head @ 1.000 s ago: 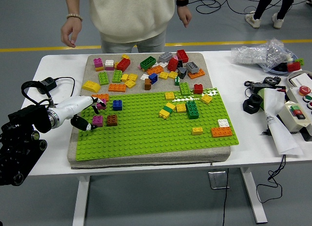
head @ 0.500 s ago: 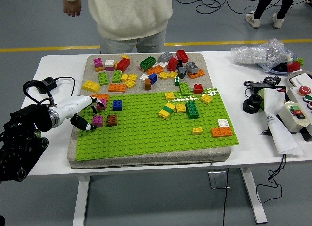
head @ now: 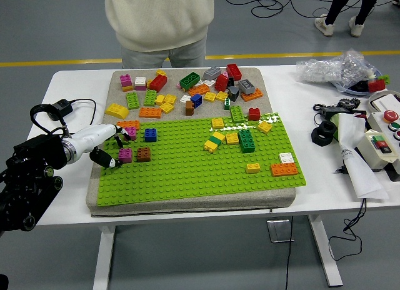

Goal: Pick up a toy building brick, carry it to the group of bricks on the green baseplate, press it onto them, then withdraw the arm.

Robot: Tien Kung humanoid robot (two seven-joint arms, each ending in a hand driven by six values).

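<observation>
- Bricks for the task sit in a small group at the left end of the green baseplate [head: 187, 171]: a magenta brick [head: 125, 155], a brown brick [head: 144, 154], a blue brick [head: 150, 135], an orange brick [head: 129, 124] and a small pink brick [head: 130, 132].
- Left robot hand [head: 111, 146] reaches in from the left edge at the end of a white forearm, over the baseplate's left margin — its fingers are curled around that group, the thumb low beside the magenta brick, the upper fingertips at the small pink brick.
- The fingers do not grip the pink brick, at most they touch it; it is small and partly hidden.
- Right arm does not show.
- Farther right on the baseplate lie a yellow-and-green cluster [head: 215, 141], a dark green brick [head: 246, 140], a lone yellow brick [head: 252, 167], and an orange brick with a white one [head: 284, 167] near the right edge.
- Beyond the baseplate, on the grey mat [head: 94, 199] beneath it, loose bricks [head: 194, 87] of many colours are heaped.
- On the white worktop [head: 69, 84], a black cable [head: 59, 109] lies to the left; a control box [head: 384, 137] with buttons and a plastic bag [head: 331, 68] lie to the right.
- A person [head: 159, 21] in a cream sweater stands at the far side — hands out of sight.
</observation>
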